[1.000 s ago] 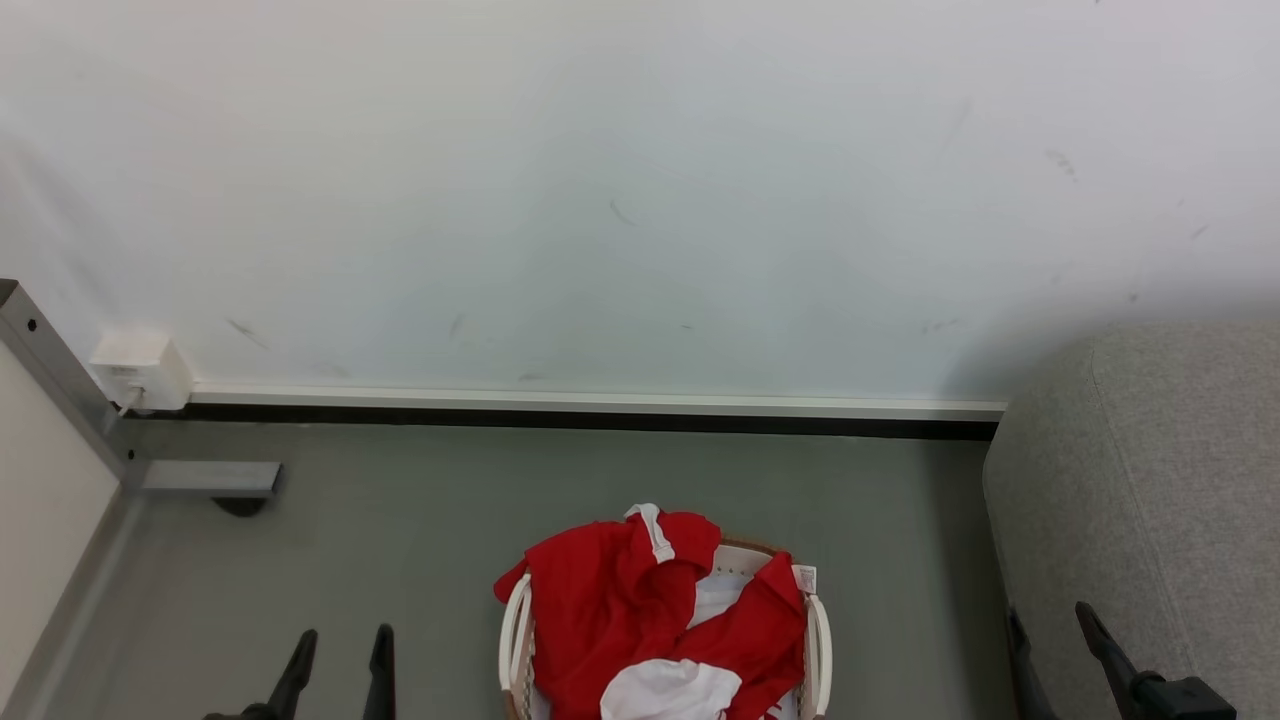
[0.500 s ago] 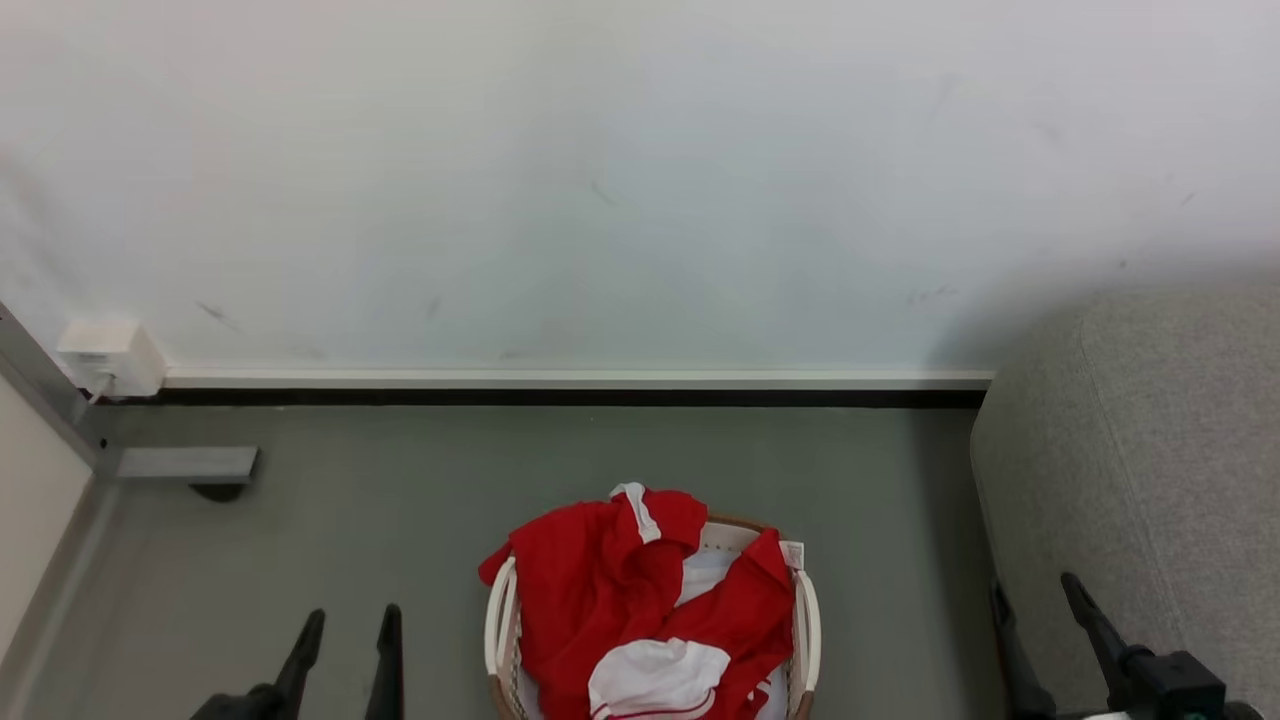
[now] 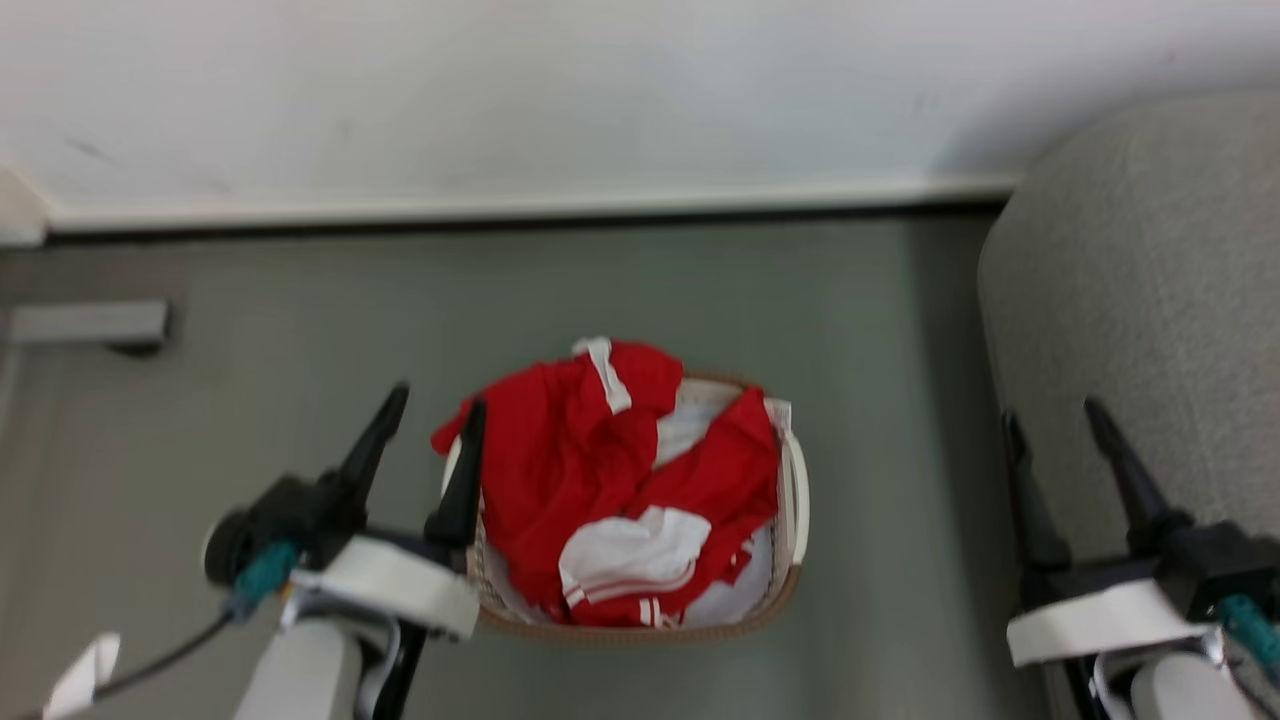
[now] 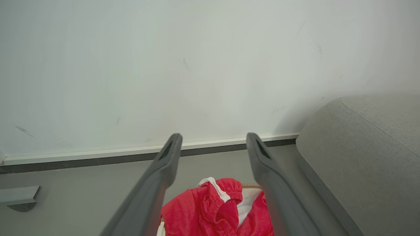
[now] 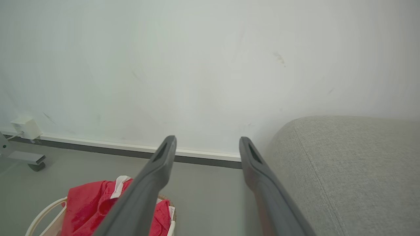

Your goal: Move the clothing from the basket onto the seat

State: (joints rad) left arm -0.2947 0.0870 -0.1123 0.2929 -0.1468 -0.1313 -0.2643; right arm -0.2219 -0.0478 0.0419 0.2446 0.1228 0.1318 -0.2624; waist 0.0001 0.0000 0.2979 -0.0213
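Red clothing (image 3: 590, 470) with white trim and panels is heaped in the cream basket (image 3: 795, 500) on the grey floor; its left part hangs over the rim. The clothing (image 4: 213, 213) also shows low between my left fingers, and the clothing (image 5: 88, 206) and basket handle (image 5: 42, 214) sit at the lower left of the right wrist view. My left gripper (image 3: 435, 400) is open at the basket's left edge, nothing between its fingers. My right gripper (image 3: 1055, 415) is open in front of the grey seat (image 3: 1150, 300), empty. The seat (image 4: 370, 150) fills the right side, as does the seat (image 5: 347, 170).
A white wall with a skirting board (image 3: 500, 210) runs behind the basket. A grey metal foot (image 3: 85, 322) stands on the floor at the left. A white box (image 5: 24, 128) sits on the wall near the floor. Bare floor lies between basket and seat.
The camera has tilted down, so wall, basket and seat sit higher and closer. My left gripper has come right and slightly down, to the basket's left rim. Both grippers remain open.
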